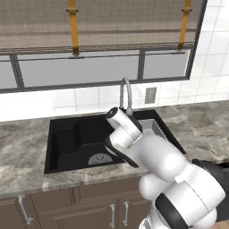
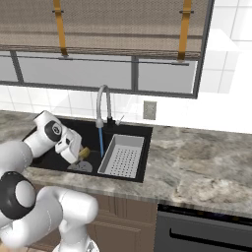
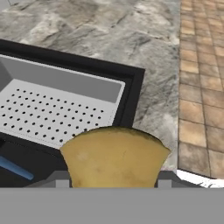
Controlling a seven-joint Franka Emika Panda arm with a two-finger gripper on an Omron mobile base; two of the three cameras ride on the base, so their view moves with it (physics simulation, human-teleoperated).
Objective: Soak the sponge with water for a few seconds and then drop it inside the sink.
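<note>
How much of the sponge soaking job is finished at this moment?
Done: the claw grips the lumpy yellow-orange sponge above the black rectangular sink, and the thin blue water stream runs from the curved silver faucet. In hand: the sponge sits beside the stream, not clearly under it. Left: soaking, then dropping it in.
</note>
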